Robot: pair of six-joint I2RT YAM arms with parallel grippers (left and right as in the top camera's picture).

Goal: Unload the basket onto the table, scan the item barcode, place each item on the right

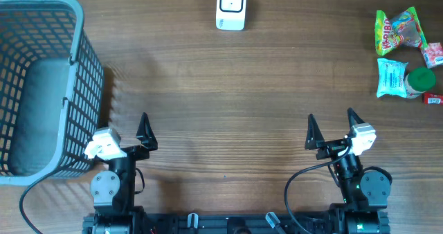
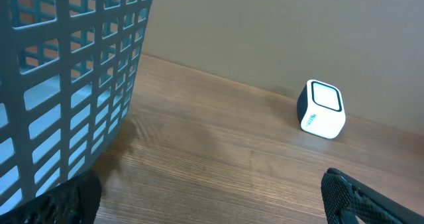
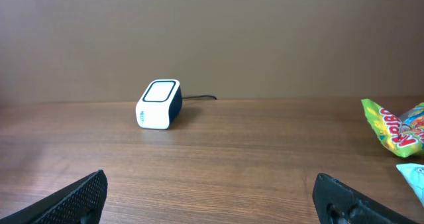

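From overhead, my left end effector (image 1: 124, 133) sits by the near edge of the tabletop (image 1: 221, 88), just beside the grey basket (image 1: 41, 12) that fills the far left corner. Its fingers are spread apart and nothing is between them. My right end effector (image 1: 333, 127) is also by the near edge, toward the right, fingers wide apart with nothing in them. The white scanner (image 1: 231, 7) stands at the middle of the far edge. The items lie together at the right edge, well apart from both end effectors: a green gummy bag (image 1: 398, 31), a pale blue packet (image 1: 391, 78), a green-lidded jar (image 1: 420, 80), a small pink packet (image 1: 432, 54) and a small red piece (image 1: 432, 97).

In my left wrist view, my fingers (image 2: 66, 201) show at the two lower corners, spread wide over bare wood. The basket wall (image 2: 66, 85) rises on the left, and the scanner (image 2: 321, 109) stands near the far edge, window tilted up.

In my right wrist view, my fingers (image 3: 73, 197) are spread just as wide. The scanner (image 3: 159, 105) stands at the far edge with its cable (image 3: 199, 97) behind it. The gummy bag (image 3: 394, 128) and the blue packet (image 3: 412, 177) show at the right.
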